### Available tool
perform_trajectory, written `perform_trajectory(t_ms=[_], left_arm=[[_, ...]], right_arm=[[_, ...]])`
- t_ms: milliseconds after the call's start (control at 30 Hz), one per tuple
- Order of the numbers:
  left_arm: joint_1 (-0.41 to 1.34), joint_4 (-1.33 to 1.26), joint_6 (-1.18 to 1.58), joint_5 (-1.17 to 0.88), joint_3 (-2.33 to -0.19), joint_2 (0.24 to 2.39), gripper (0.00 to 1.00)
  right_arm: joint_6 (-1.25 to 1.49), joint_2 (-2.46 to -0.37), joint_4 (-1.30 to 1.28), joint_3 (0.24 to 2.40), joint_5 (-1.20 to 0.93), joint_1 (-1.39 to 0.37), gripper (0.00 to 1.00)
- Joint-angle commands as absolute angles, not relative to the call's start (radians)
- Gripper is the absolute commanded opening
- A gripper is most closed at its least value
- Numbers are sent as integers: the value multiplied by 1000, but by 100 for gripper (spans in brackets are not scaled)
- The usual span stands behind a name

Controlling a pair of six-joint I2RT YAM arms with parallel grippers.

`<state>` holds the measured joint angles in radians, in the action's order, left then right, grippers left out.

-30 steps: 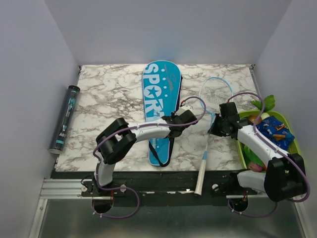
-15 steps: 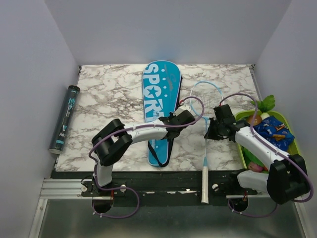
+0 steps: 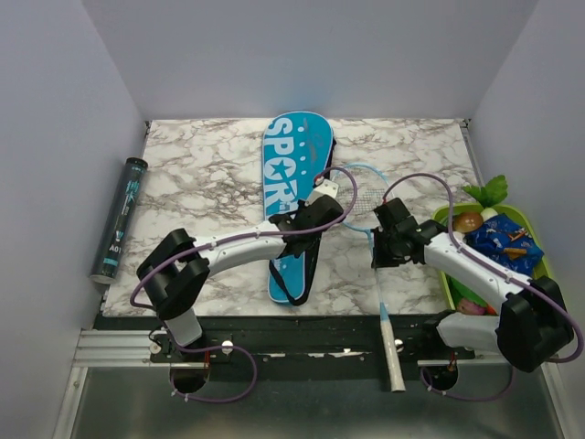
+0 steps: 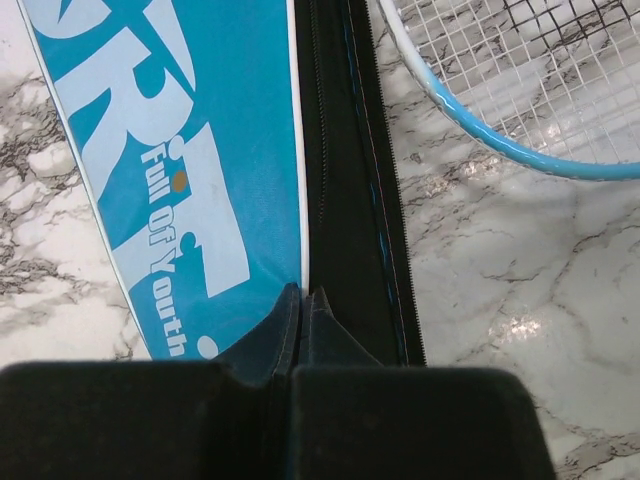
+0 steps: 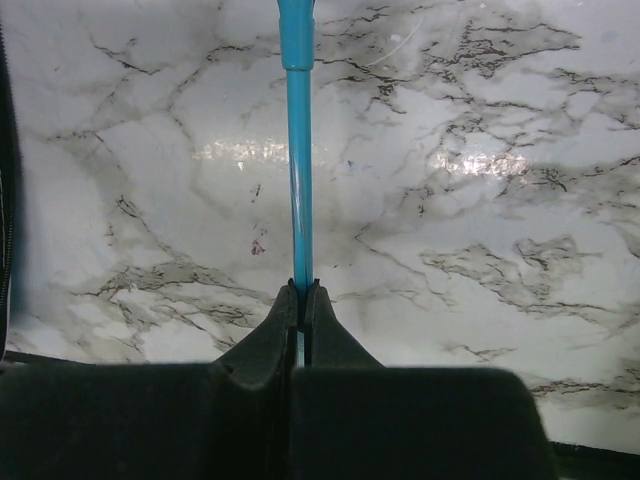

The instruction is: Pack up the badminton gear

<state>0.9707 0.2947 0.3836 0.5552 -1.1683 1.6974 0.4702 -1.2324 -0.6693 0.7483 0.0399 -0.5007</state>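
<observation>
Marbled counter [image 3: 201, 174] carries the cyan bag [image 3: 291, 165] lengthwise, broad end toward the far wall and narrow end toward the arms; the left hand [image 4: 303, 305] is pinched together on its black edge. Just to its right the racket [image 5: 298, 150] lies nearly parallel, head far, handle overhanging the near edge, its shaft clamped in the right hand [image 5: 300, 300]. Loading seems to be the step in hand: next, the bag's edge likely needs lifting so the racket head can slide in.
</observation>
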Motion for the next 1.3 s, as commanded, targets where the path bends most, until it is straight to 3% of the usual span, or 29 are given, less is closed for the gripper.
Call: perform_trajectory(t_ms=[0, 367, 700, 1067, 1267], left_arm=[[969, 235, 402, 540, -1141, 1629, 0], [969, 198, 419, 492, -1092, 1559, 0], [971, 184, 442, 431, -1048, 1491, 0], [973, 126, 476, 322, -951, 1439, 0], [971, 87, 485, 278, -930, 1445, 0]], right_arm=[[469, -1241, -713, 793, 78, -534, 1], [514, -1342, -735, 926, 78, -673, 1], [518, -1471, -655, 1052, 63, -696, 0], [532, -1827, -489, 1298, 101, -696, 1], [548, -1905, -423, 1402, 161, -669, 1]])
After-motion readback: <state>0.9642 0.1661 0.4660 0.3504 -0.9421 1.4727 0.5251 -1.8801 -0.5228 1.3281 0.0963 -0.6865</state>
